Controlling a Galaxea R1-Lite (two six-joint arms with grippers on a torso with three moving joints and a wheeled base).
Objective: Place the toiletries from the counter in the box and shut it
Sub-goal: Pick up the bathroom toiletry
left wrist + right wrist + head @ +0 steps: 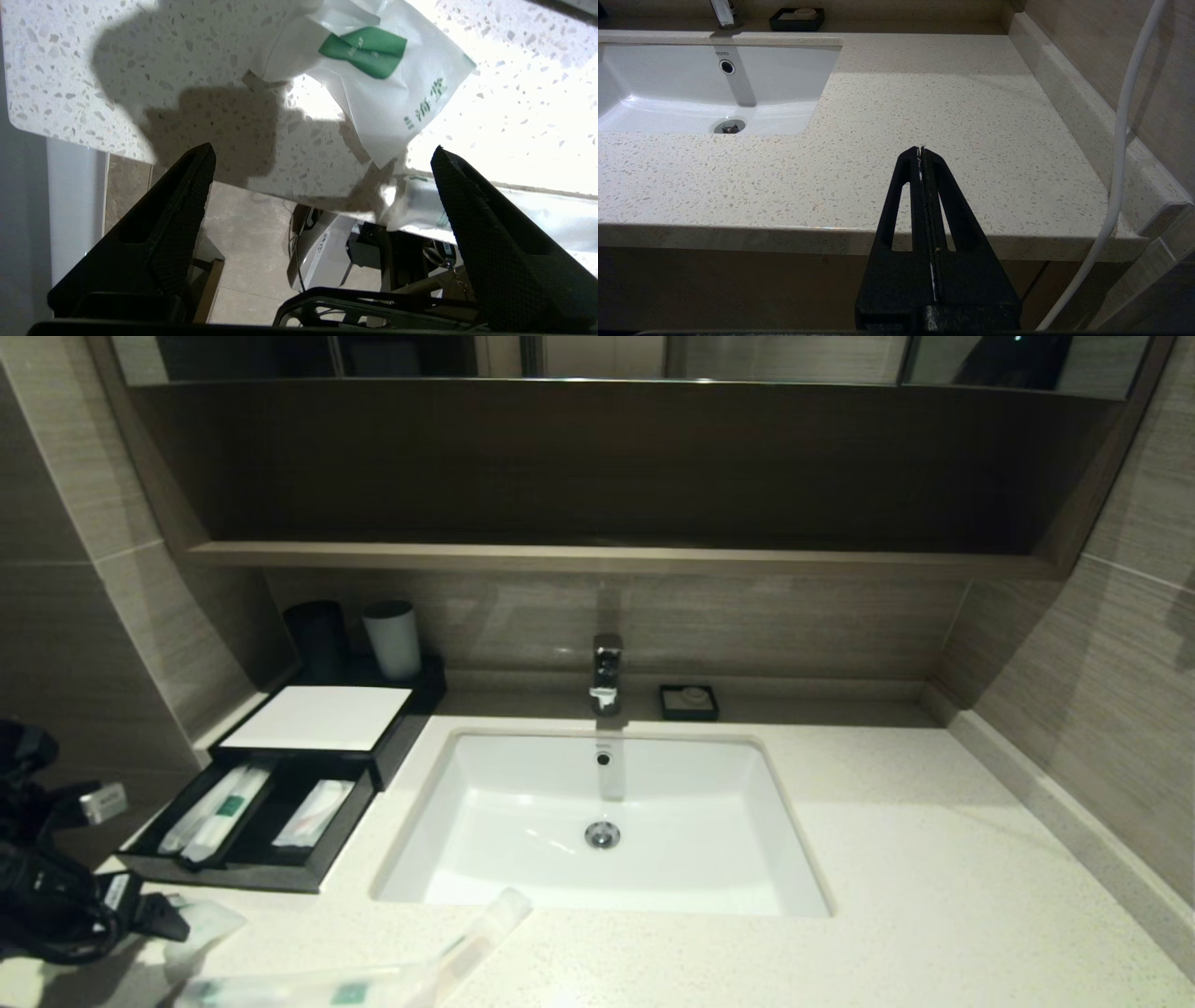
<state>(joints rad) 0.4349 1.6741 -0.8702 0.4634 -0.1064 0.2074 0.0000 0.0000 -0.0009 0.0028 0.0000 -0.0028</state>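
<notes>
In the head view, the box [322, 719] stands on the counter [934, 859] to the left of the sink [602, 821], with its white top panel in place and its front drawer [252, 868] pulled out. Two long packets [215, 812] lie in the left part of the drawer and a shorter pouch [315, 813] lies in the right part. More toiletries [373, 980] lie on the counter near its front edge, in front of the sink. The left gripper [177, 919] is at the front left corner of the counter, just beside one crumpled packet [205, 926]. Behind the box stand a dark tumbler [317, 637] and a light cup [393, 638].

In the left wrist view, the fingers [177, 219] of the left gripper stand wide apart and hold nothing. A white packet with a green mark [387, 79] lies on the counter ahead of them.

In the right wrist view, the right gripper [921, 150] has its fingers pressed together, empty, by the front edge of the counter, right of the sink
</notes>
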